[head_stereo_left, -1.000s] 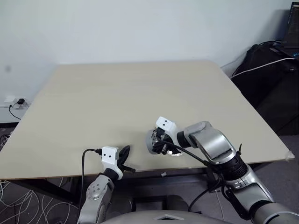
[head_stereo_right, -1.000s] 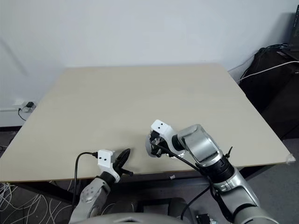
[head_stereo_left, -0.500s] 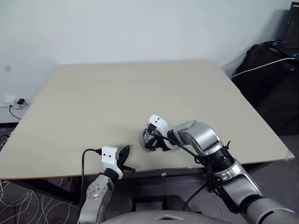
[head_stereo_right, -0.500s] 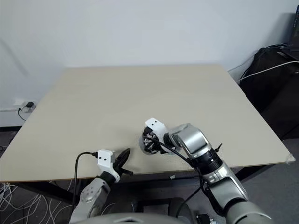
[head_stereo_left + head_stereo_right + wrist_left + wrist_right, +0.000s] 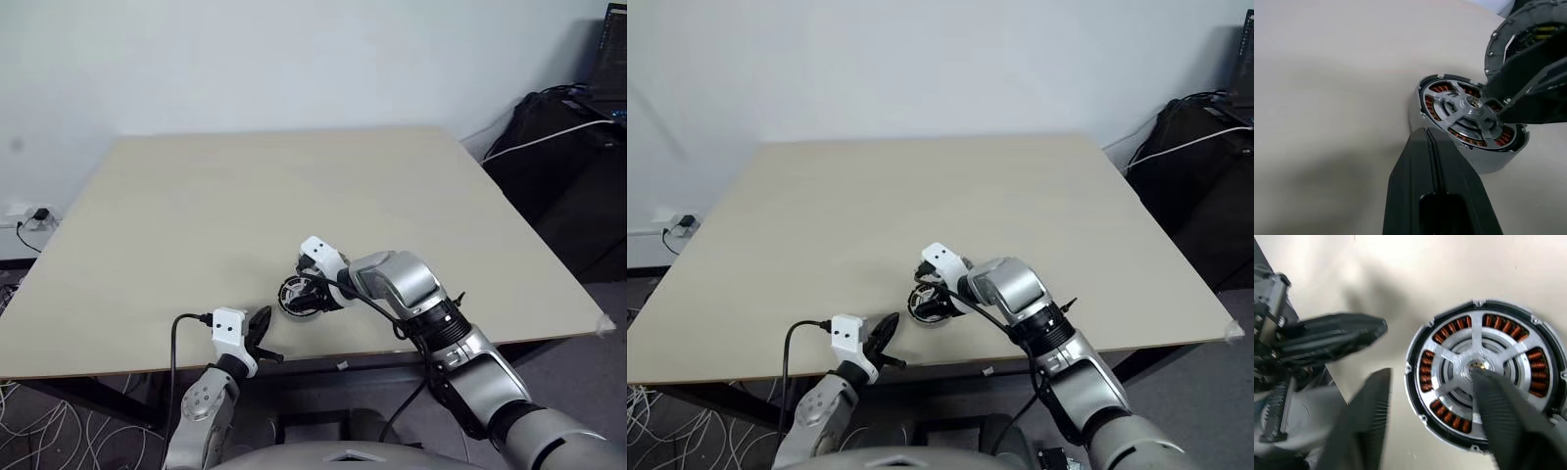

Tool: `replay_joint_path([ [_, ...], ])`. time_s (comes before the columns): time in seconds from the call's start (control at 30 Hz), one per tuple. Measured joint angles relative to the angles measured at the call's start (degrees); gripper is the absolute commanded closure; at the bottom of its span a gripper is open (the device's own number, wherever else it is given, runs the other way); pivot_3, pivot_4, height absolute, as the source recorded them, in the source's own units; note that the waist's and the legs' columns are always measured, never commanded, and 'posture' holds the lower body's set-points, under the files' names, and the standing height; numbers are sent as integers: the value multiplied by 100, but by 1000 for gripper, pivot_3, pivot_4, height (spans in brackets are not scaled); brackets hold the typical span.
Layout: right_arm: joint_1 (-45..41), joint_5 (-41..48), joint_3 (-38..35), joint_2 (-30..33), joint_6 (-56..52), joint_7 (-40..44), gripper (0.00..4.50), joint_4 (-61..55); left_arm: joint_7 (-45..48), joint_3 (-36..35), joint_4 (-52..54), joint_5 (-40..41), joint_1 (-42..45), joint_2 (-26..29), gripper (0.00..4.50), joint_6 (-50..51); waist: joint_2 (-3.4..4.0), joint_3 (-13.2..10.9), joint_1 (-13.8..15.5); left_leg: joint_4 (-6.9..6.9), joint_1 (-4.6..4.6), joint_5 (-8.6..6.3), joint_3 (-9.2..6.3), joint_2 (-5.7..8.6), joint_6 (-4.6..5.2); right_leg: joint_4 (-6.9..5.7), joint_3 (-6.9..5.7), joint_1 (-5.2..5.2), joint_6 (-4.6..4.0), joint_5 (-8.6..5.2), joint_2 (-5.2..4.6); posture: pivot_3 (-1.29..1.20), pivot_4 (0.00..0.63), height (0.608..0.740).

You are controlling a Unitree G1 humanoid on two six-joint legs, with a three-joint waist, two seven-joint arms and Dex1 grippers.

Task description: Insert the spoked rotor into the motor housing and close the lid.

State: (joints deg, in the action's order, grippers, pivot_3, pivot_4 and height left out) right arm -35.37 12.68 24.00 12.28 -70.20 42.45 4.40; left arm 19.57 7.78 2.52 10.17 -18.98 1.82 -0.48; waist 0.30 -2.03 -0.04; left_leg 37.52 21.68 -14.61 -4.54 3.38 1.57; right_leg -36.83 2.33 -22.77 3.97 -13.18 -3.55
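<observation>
A pale tabletop (image 5: 294, 186) carries one motor housing (image 5: 1469, 122) near its front edge, the one spoked rotor (image 5: 1479, 372) seated inside — copper windings show between the spokes. The right claw (image 5: 1435, 426) hangs just above, fingers apart; the left claw (image 5: 261, 329) rests pressed together nearby. Judged next: lift straight off without dislodging the rotor. One lid counted.

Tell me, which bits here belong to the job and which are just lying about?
Part of the job:
- black-rimmed spoked silver rotor, sitting inside the round copper-wound motor housing
- right tool, open over it
- left tool, shut
- round grey lid, beside the housing

Just lying about:
- beige table
- black bag and cables
- wall socket
</observation>
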Motion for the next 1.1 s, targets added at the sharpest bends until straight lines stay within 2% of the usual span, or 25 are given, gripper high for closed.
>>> replay_joint_path([
  [0.07, 1, 126, -99, -101, -74, -43, 236, -36, 1, 0, 0, 0, -3, 1, 4500, 0, 1, 0, -31, 0, 0, 0, 0, 0, 0, 0, 0, 0, 1, 0, 0, 0, 0, 740],
  [0.17, 1, 369, -440, -341, -300, -166, 236, -181, 8, 0, 0, 1, -7, 1, 4500, 0, 1, 0, -67, 0, 0, -1, -1, -1, -1, 0, 0, 0, 4, 1, 0, 0, 0, 740],
  [0.2, 0, 441, -564, -436, -359, -228, 396, -243, 11, 0, 0, 1, -6, 2, 4500, 0, 2, -1, -75, -1, 0, -1, -1, -1, -1, -1, 1, -1, 7, 0, 1, 0, 0, 740],
  [0.27, -17, 585, -893, -733, -427, -416, 898, -300, 16, 0, 0, 1, -7, 3, 4500, 0, 3, -1, -86, -2, 0, -1, -1, -3, -2, -1, 1, -2, 17, 7, 3, 0, 0, 740],
  [0.37, -129, 726, -1637, -1407, -381, -954, 1874, -301, 25, 0, 0, 1, -7, 6, 4500, 0, 6, -2, -97, -6, 0, -2, -2, -4, -5, -3, 1, -6, 28, 14, 4, 0, 0, 740],
  [0.43, -246, 780, -1941, -1631, -230, -1248, 2504, -301, 35, 2, 0, 1, -8, 6, 4500, 0, 5, -1, -95, -7, 0, -5, -2, -1, -10, -2, 0, -5, 27, 15, 2, 0, 0, 740],
  [0.53, -269, 751, -2155, -1710, 163, -1620, 3471, -292, 42, -6, 0, 1, -5, 13, 4500, 1, 6, -2, -93, -12, 0, -6, -1, 3, -12, 2, 2, -6, 25, 16, -1, 0, 0, 740],
  [0.63, -265, 519, -2180, -1475, 799, -1898, 4403, -291, 43, -7, 0, 1, -5, 13, 4500, 2, 7, -2, -96, -16, 0, -5, 0, 3, -11, 3, 2, -8, 24, 15, -1, 0, 0, 740],
  [0.93, 304, -797, -1623, 29, 2866, -2307, 4473, -602, 54, -24, 0, 1, 4, 38, 4500, 21, 7, -2, -110, -30, 0, 4, 5, 1, 5, 8, 5, -10, 16, 9, 1, 0, 0, 740],
  [1.1, 1302, -1337, -1519, 739, 3513, -2404, 4473, -1007, 56, -23, 4, 2, -11, 53, 4500, 37, 4, -2, -62, -29, -1, 5, 7, 1, 7, 12, 8, -1, 2, -11, 0, 0, 0, 740],
])
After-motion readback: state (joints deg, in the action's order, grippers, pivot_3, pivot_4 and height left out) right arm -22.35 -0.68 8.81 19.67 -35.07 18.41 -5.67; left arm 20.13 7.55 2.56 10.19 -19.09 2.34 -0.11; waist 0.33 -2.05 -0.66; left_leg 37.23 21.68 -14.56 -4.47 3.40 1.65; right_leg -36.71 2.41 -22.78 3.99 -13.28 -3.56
